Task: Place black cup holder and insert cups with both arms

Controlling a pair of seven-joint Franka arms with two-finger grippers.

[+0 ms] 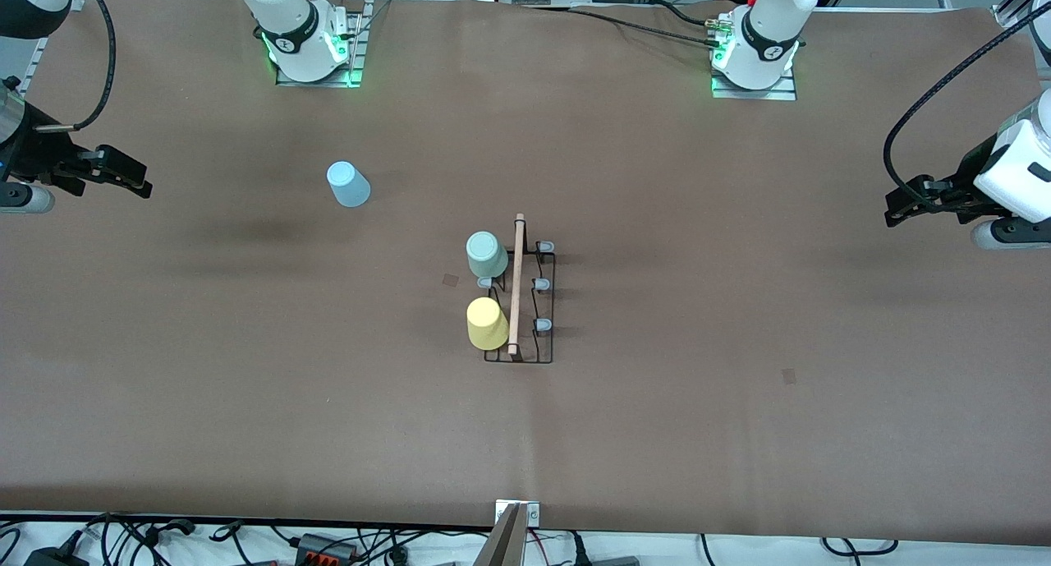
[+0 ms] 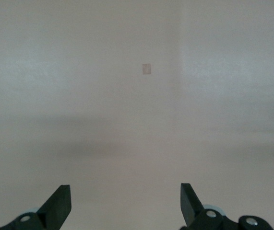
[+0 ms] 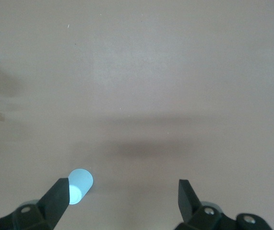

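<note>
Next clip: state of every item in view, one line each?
black cup holder: upright mid-table, four pegs bare
pale green cup: upturned on a peg
yellow cup: upturned on a peg
light blue cup: loose on the table
left gripper: open, empty
right gripper: open, empty

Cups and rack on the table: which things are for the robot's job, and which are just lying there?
For the job: black cup holder; green cup and yellow cup on its pegs; blue cup standing loose on the table; left gripper and right gripper, both open, waiting at the table's ends.

Just lying about: small tape squares on the table; cables along the table's edge.
</note>
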